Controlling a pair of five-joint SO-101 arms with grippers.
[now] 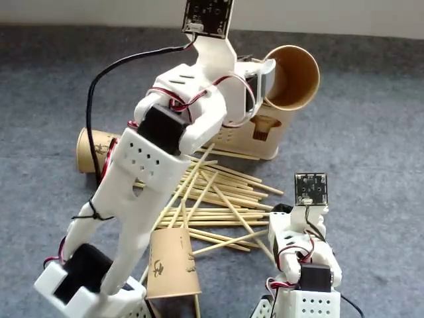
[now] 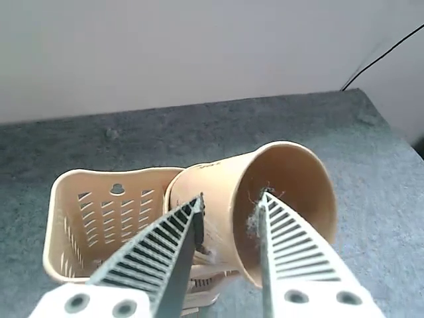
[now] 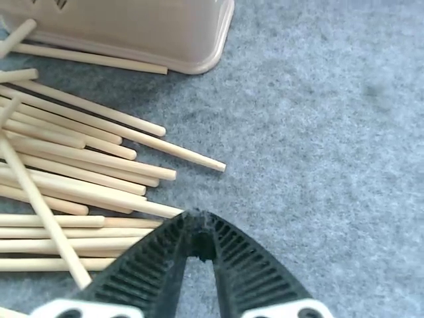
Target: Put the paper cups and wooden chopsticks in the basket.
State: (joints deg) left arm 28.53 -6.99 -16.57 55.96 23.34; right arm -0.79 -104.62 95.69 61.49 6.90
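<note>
The left jaws are part open around a cup's rim, one jaw inside and one outside, with the cup leaning in the basket (image 2: 99,218). The right jaws are hanging shut and empty over the bench (image 3: 331,132), with the chopsticks (image 3: 79,165) lying just beside their tips. A second cup (image 1: 93,149) and a third cup (image 1: 172,262) are lying well apart from both jaws.

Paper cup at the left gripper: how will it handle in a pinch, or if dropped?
Probably light; the left gripper stands open around one wall of the paper cup, a finger inside and one outside. The thin wall could dent under a hard squeeze. Dropped beside the basket, it would likely roll in a curve, being round and tapered.
</note>
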